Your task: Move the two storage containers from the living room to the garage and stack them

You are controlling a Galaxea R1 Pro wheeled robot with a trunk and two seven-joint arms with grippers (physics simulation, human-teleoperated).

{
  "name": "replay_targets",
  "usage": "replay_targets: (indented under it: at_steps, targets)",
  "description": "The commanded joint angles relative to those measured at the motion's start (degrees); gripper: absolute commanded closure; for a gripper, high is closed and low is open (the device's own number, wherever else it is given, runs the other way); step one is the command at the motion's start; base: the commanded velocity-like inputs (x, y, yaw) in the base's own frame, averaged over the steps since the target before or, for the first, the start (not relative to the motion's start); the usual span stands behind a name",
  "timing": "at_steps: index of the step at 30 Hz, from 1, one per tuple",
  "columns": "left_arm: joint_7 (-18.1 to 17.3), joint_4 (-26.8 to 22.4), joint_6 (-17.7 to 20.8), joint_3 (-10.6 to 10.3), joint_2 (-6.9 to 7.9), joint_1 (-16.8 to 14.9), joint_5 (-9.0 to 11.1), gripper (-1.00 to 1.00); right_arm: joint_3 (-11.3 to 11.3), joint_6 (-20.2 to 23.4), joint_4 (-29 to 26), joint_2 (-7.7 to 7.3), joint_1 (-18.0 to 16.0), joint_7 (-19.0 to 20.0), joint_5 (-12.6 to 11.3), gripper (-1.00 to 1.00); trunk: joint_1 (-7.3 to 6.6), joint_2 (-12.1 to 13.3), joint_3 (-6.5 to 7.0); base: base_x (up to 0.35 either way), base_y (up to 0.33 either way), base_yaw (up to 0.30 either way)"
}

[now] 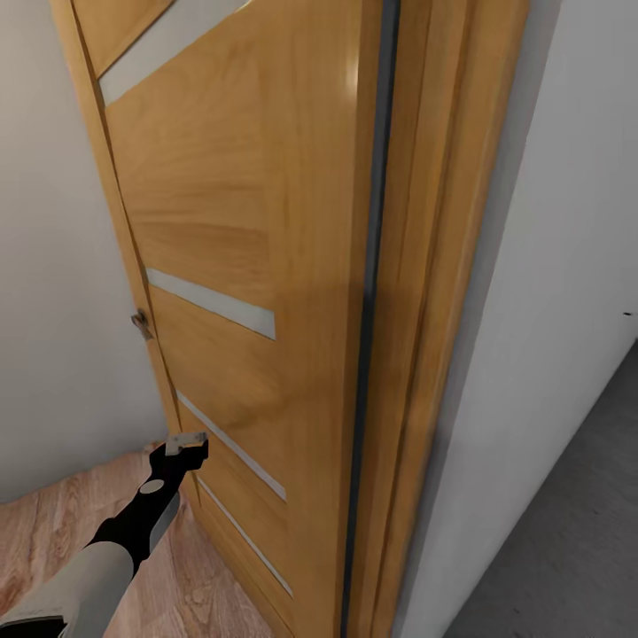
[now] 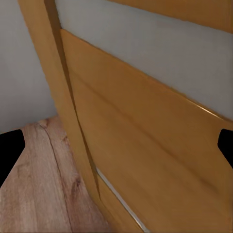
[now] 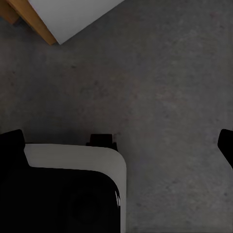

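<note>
- Head view: open wooden door (image 1: 239, 266) with pale glass strips, edge-on toward camera, door frame (image 1: 443, 292) just beside it on the right.
- Small metal door handle (image 1: 141, 324) on the door's far side, next to cream wall (image 1: 53, 266).
- Left arm (image 1: 106, 549) reaching forward from lower left over light wood-plank floor (image 1: 53, 532); left gripper (image 1: 188, 439) right at the door's lower edge, touching or nearly so, can't tell which. Fingers look close together, but open or clenched can't be told here.
- White wall (image 1: 549, 310) right of the frame, dark grey concrete floor (image 1: 576, 532) of the garage at lower right.
- Left wrist view: door panel (image 2: 145, 145) with a glass strip close ahead, plank flooring (image 2: 39, 184) beside it; black fingertips (image 2: 9, 150) at both picture edges, spread wide, nothing between them, so released.
- Right wrist view: looking down on speckled concrete (image 3: 170, 97); robot's own white-and-black body (image 3: 73, 189) below; corner of white wall with wooden trim (image 3: 34, 22).
- Right fingertips (image 3: 225, 145) at picture edges, apart, grasping nothing.
</note>
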Motion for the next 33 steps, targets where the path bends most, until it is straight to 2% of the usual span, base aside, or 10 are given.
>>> replay_targets:
  at_steps: [1, 24, 33]
  targets:
    - [0.09, 0.05, -0.19, 0.03, 0.02, -0.04, 0.03, -1.0, 0.04, -0.18, 0.05, -0.01, -0.04, -0.01, 0.02, -1.0, 0.0, -0.04, -0.06, -0.011, 0.0, 0.0]
    - [0.09, 1.89, -0.87, -0.05, 0.84, -0.04, 0.14, -1.0, 0.04, -0.18, 0.05, -0.01, -0.04, -0.01, 0.02, -1.0, 0.0, -0.04, -0.05, -0.002, 0.05, -0.002]
    - [0.09, 1.89, -0.89, -0.05, 0.85, -0.04, 0.2, -1.0, 0.04, -0.18, 0.05, -0.01, -0.04, -0.01, 0.02, -1.0, 0.0, -0.04, 0.27, 0.0, 0.003, -0.166]
